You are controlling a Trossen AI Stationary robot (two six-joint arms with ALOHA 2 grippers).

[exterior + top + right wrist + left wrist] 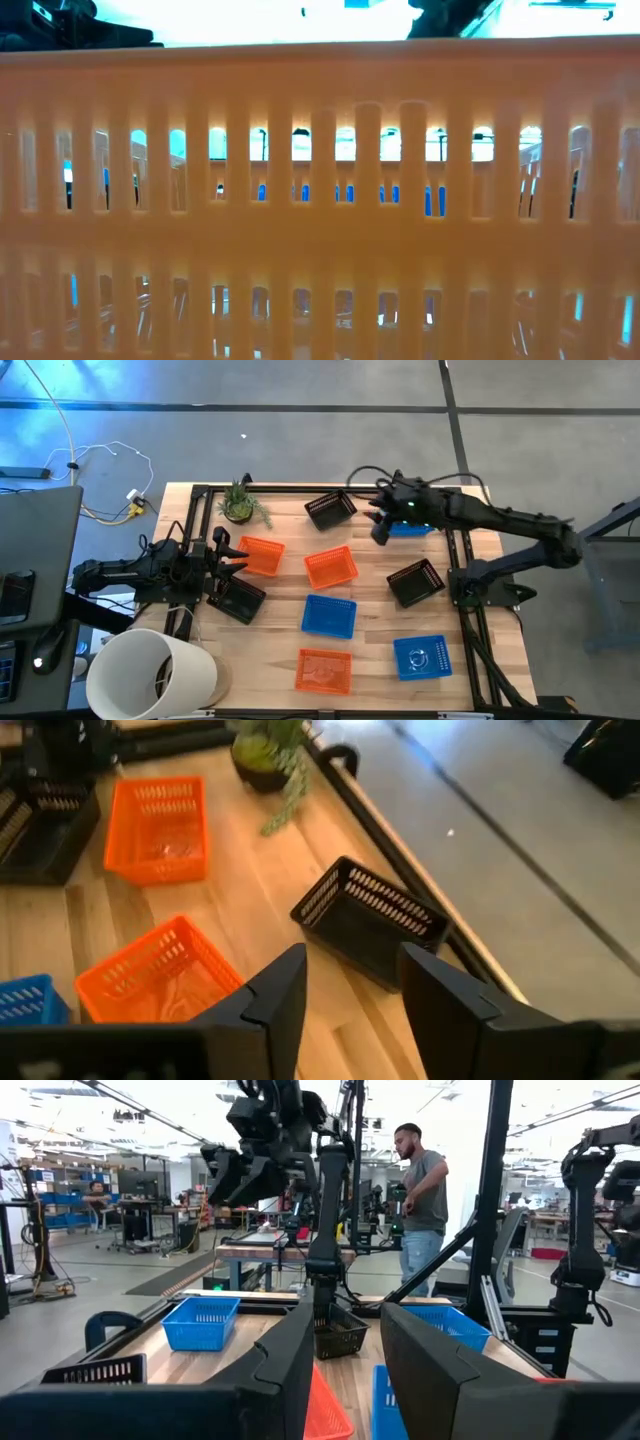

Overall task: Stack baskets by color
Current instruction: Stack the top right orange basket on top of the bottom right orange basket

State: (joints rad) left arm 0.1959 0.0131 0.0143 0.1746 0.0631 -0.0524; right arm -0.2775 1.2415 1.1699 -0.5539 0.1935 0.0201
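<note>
Worktop (370,650) first: holds nine baskets, apparently all single, no stack begun. Seems an early step, then, probably the reach for a first black one.

Black basket (331,508) (370,915) sits near the plant (240,505), on the side away from the left arm, close to the same far edge. Lies tilted, untouched. Two more black ones (416,582) (237,598) lie well apart from the plant, nearer the front. Orange basket (262,555) rests just in front of the plant.

Right end effector (380,528) (350,965) hovers beyond that black basket from the plant, above the worktop. Stands with fingers partly open, nothing between them, touching nothing. Looks down on the black basket in the wrist view.

Left end effector (232,560) (345,1320) waits in front of the plant, just beside the orange basket. Shows a clear gap between its fingers, empty too.

Next move likely calls for this: drop over one mesh wall of the black basket, one finger inside and one outside, close, lift clear, then carry to another black one and seat it square. Worth minding the tilt and the nearby far edge.
</note>
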